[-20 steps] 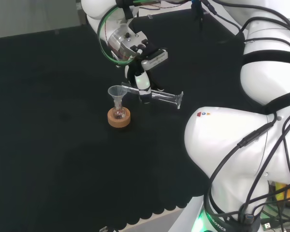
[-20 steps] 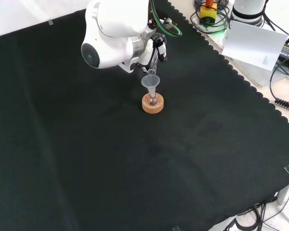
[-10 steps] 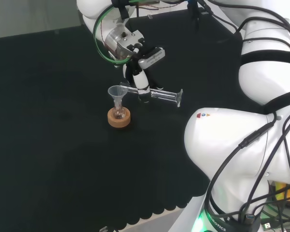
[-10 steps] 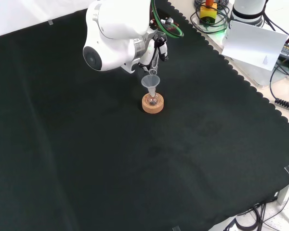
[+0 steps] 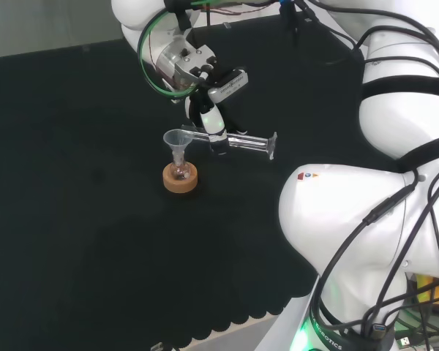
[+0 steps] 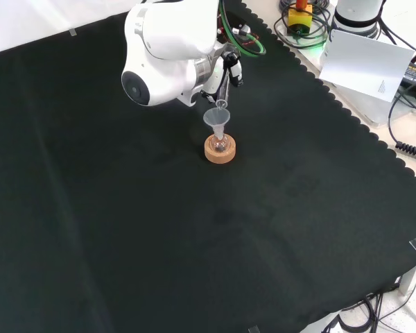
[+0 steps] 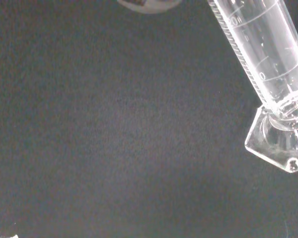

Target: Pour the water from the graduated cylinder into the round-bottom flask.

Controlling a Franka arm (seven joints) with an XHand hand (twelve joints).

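In the head view my hand (image 5: 211, 121) is curled round the cylinder (image 5: 243, 143), which lies almost level above the cloth (image 5: 80, 219), its mouth at the rim of the funnel (image 5: 178, 140) and its hexagonal foot pointing away from the funnel toward the view's right. The funnel sits in the neck of the flask (image 5: 179, 172), and the flask rests in a cork stand (image 5: 180, 180) directly below the funnel. The front view hides most of that: my own white link (image 6: 168, 41) stands before the hand (image 6: 225, 73), and the cylinder (image 6: 221, 89) shows there as just a short clear piece slanting down to the funnel (image 6: 216, 119), so its length and foot cannot be judged from that side. That view does show the funnel, flask (image 6: 220, 144) and stand (image 6: 220, 151) stacked in one upright line. The wrist view gives what neither of the others does: the cylinder's (image 7: 268, 69) printed scale lines and its clear foot seen close against bare cloth (image 7: 114, 139). I cannot tell from any view whether water is left inside, nor how much is in the flask. Around the stand the cloth lies open on every side. Its scalloped edge (image 6: 347, 111) runs well apart from the stand toward the front view's right, where a white sheet (image 6: 367, 62) and cables (image 6: 409, 104) lie beyond it.
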